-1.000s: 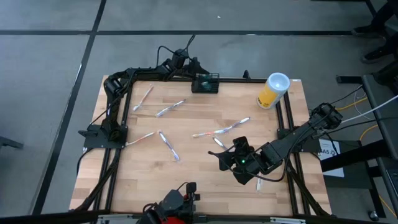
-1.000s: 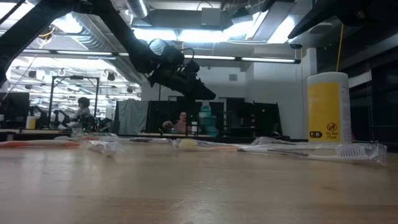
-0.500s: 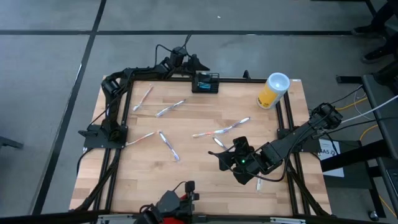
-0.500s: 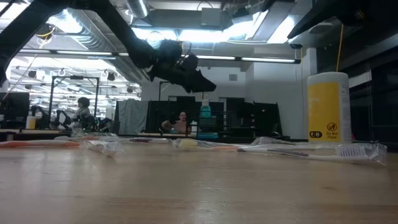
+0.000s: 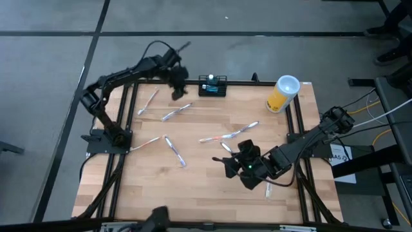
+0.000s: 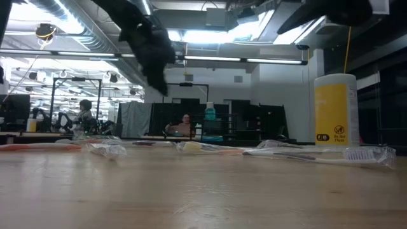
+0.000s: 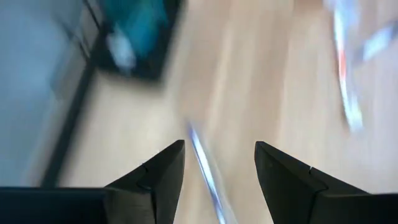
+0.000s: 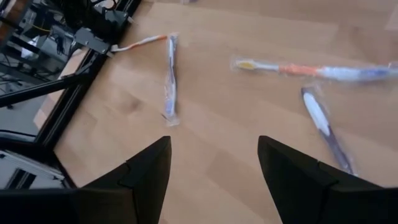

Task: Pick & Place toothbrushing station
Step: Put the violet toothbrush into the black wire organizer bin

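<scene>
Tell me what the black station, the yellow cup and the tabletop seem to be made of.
Toothbrushing station: probably hard black plastic, matte, with something teal inside; too small to be sure. Yellow cup: smooth yellow wall with a white rim and printed symbols, likely plastic or coated paper. Table: pale wood planks with visible seams and a soft sheen.
</scene>
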Motion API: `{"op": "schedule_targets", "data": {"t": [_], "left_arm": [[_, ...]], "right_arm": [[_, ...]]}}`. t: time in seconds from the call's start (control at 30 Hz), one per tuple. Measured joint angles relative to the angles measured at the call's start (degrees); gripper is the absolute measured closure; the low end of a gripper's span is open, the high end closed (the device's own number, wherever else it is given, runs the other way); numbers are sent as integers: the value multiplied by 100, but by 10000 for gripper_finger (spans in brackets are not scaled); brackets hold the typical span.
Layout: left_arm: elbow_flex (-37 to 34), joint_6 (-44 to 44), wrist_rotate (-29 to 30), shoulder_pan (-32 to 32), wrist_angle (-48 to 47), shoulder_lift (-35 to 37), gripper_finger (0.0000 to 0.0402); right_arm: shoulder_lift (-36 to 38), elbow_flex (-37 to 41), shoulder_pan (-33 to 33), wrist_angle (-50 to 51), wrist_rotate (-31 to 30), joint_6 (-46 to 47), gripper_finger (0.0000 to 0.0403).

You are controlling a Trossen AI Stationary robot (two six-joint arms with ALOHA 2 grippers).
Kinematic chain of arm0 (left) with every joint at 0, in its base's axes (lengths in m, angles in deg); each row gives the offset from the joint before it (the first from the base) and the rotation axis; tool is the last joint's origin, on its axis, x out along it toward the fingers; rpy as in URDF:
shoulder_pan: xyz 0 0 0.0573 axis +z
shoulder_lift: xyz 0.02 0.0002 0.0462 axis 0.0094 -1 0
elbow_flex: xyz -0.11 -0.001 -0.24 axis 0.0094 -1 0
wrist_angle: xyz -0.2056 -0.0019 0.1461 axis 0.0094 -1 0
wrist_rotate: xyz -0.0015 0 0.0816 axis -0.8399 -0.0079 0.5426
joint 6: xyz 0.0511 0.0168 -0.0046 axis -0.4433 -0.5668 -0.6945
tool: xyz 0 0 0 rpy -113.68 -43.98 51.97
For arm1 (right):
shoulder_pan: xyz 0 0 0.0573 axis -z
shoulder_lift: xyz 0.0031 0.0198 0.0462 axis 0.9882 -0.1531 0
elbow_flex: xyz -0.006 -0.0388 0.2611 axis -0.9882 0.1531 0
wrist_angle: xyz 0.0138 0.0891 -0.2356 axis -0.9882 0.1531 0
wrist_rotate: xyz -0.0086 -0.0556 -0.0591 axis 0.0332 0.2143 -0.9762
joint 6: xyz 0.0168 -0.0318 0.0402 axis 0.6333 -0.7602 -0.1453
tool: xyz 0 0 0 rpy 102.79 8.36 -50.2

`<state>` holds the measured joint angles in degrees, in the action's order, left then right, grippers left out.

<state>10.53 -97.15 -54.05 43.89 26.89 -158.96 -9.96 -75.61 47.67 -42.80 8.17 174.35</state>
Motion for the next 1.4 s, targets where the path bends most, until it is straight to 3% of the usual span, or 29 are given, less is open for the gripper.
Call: {"op": "schedule_targets", "data": {"t": [0.1, 0.4, 0.6, 0.8, 0.97, 1.17, 1.4], "left_arm": [[-461, 487, 142, -47, -438, 223, 213], [-2366, 2214, 197, -344, -104, 1578, 220], [-3024, 3026, 900, -670, -113, 2115, 228], [-3362, 4034, 1015, -796, 156, 2162, 233], [-3463, 4213, 1505, -844, 380, 2144, 224], [-3463, 3673, 1973, -847, 372, 2141, 204], [-3463, 3533, 1866, -847, 391, 1754, 197]], "right_arm": [[0, 0, 63, -278, 37, -305, 160], [0, 0, 112, -523, -353, -445, 160], [0, 0, 122, -607, -430, -442, 160], [3, 0, 125, -751, -443, -429, 160], [4, 0, 123, -885, -444, -447, 160], [4, 0, 123, -1089, -495, -536, 160], [4, 0, 123, -1250, -634, -574, 160]]}}
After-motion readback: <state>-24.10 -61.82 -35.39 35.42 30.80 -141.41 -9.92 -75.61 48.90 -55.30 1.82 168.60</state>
